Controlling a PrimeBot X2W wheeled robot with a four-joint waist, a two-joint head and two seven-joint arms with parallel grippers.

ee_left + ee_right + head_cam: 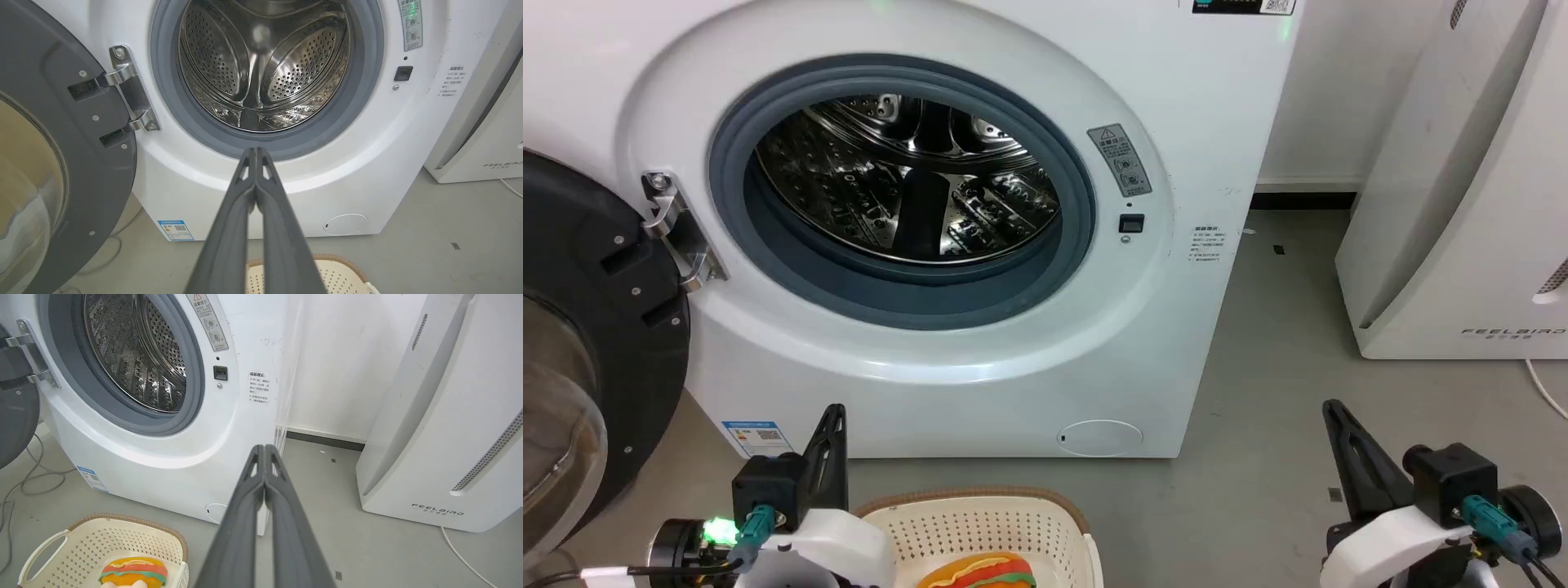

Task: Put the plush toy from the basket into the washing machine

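Observation:
The plush toy with its hamburger head lies in the cream basket on the floor at the bottom middle; the right wrist view has the plush toy in the basket at lower left. The washing machine stands behind, its porthole open onto the steel drum, and its black-rimmed door is swung out to the left. My left gripper is shut and empty just left of the basket, fingers pointing up. My right gripper is shut and empty, well to the basket's right.
A white FEELBIRD appliance stands at the right, with a white cord on the floor beside it. Grey floor lies between it and the washer. Loose cables trail on the floor left of the washer.

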